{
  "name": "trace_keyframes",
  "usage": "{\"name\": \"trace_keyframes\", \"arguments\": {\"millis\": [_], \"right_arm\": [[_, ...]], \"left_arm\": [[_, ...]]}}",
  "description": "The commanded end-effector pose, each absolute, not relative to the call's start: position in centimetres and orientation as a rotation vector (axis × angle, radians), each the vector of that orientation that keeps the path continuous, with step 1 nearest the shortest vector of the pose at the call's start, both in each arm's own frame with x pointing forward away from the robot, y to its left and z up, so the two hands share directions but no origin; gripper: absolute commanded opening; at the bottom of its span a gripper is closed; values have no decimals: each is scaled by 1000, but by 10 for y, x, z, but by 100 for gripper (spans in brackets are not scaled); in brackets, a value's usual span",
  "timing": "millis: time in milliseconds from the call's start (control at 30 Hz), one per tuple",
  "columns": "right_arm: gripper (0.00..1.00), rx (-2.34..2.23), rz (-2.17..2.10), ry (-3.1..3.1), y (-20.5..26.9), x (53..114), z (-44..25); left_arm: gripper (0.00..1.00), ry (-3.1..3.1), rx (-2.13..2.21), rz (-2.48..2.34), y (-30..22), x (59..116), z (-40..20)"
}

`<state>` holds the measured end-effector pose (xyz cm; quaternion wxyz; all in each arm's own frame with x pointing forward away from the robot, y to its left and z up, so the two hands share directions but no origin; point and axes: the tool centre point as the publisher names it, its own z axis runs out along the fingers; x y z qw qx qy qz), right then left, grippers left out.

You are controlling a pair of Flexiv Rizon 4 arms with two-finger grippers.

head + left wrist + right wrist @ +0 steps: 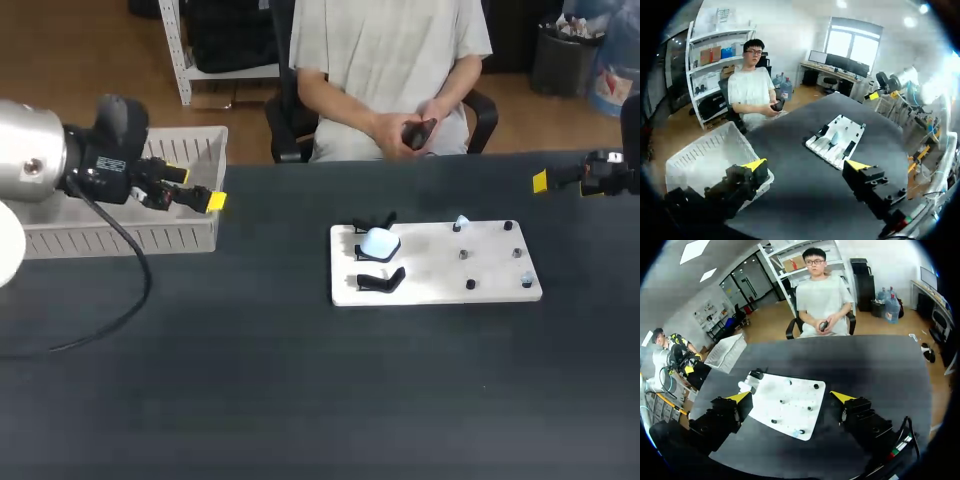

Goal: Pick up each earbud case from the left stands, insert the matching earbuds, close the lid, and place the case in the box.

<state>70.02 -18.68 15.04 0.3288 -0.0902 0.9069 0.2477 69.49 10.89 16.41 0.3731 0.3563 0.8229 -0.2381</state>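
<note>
A white board (440, 285) lies right of the table's middle with three black stands along its left side. A pale blue earbud case (379, 242) sits on the middle stand; the stands before (381, 282) and behind (375, 222) it are bare. Small pale blue earbuds (461, 222) rest on pegs at the board's right. My left gripper (190, 188) hangs open over the white box's (120, 240) right end, holding nothing. At the far right, my right gripper (548, 181) is open and empty. The left wrist view has the board (840, 122) and case (835, 136) well ahead of the left gripper (806, 166).
A seated person behind the table holds a dark object, hands off the table. In the right wrist view the board (795, 395) lies ahead of the right gripper (791, 397), and the case (745, 386) is on the board's left end and the box (730, 351) lies past the board. Dark tabletop surrounds the board.
</note>
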Motion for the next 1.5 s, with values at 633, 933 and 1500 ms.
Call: {"name": "trace_keyframes", "arguments": {"millis": [633, 933, 1500], "right_arm": [[100, -237, 648, 2373, -187, 701, 150], [100, -237, 648, 2373, -187, 701, 150], [100, -237, 648, 2373, -187, 701, 150]], "left_arm": [[100, 1772, 1577, -832, 14, 688, 105], [100, 1743, 1590, -845, -18, 696, 83], [92, 1653, 1580, -895, -64, 709, 49]]}}
